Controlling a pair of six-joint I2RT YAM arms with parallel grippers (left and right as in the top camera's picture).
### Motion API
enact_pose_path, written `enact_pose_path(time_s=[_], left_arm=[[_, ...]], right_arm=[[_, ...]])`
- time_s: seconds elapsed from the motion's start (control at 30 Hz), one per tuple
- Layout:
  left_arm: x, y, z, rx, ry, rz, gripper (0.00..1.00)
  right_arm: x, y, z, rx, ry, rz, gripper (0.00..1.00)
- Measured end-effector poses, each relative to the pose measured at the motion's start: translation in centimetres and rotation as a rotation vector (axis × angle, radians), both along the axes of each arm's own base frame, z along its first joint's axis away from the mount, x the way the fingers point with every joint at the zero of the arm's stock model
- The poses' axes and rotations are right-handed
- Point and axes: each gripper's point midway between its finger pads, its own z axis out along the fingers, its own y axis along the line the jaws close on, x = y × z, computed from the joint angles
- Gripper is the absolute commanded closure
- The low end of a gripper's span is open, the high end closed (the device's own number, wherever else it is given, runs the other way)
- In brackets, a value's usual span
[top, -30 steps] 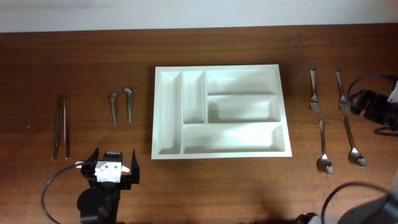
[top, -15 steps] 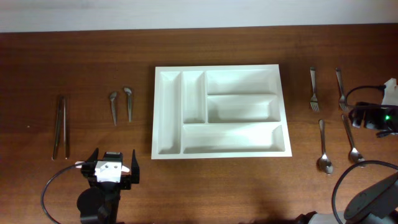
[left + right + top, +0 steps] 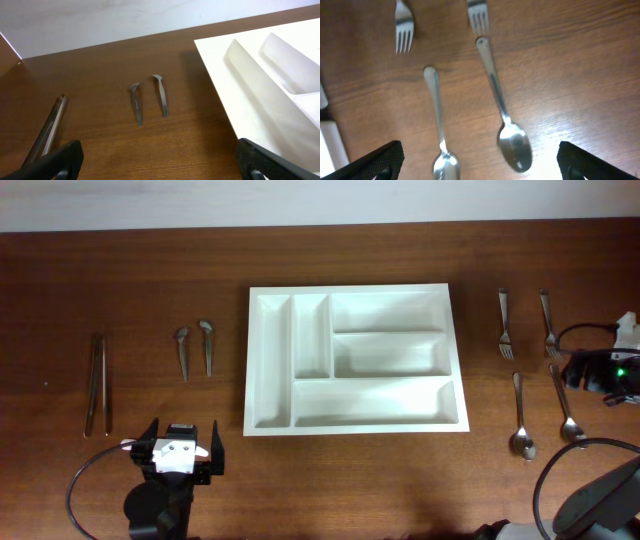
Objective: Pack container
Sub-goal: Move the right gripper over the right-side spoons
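The container, a white five-compartment tray [image 3: 350, 289], lies empty at the table's centre; its left edge shows in the left wrist view [image 3: 235, 95]. Right of it lie two forks [image 3: 505, 326] [image 3: 548, 326] and two spoons [image 3: 520, 420] [image 3: 567, 405]. My right gripper [image 3: 590, 372] hovers over the spoons, open and empty [image 3: 480, 162]; both spoons [image 3: 438, 120] [image 3: 502, 115] and the fork tips [image 3: 404, 25] [image 3: 478, 17] show below it. My left gripper [image 3: 182, 442] is open and empty near the front left [image 3: 160, 165].
Two short metal pieces [image 3: 182, 352] [image 3: 207, 346] lie left of the tray, also in the left wrist view [image 3: 136, 102] [image 3: 160, 95]. A pair of long thin metal utensils [image 3: 97, 385] lies farther left. Cables loop at the front corners.
My right gripper has moved a little toward the front, over the right-hand spoon's handle. The left arm, tray and cutlery have not moved.
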Motion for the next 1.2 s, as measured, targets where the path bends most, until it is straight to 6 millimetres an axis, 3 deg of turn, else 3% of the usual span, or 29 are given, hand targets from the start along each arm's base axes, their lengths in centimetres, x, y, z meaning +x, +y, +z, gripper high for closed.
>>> enact_pose_path(time_s=[0.23, 0.37, 0.77, 1.2], left_arm=[[0.0, 0.0, 0.0, 0.0, 0.0, 0.0, 0.01], [0.0, 0.0, 0.0, 0.0, 0.0, 0.0, 0.01], [0.0, 0.0, 0.0, 0.0, 0.0, 0.0, 0.01], [0.0, 0.0, 0.0, 0.0, 0.0, 0.0, 0.01]], right_arm=[[1.8, 5.3, -0.7, -0.058, 0.105, 0.173, 0.01], [2.3, 6.9, -1.6, -0.108, 0.168, 0.242, 0.01], [0.4, 6.0, -6.4, -0.092, 0.389, 0.243, 0.01], [0.0, 4.9, -6.9, -0.141, 0.434, 0.234, 0.01]])
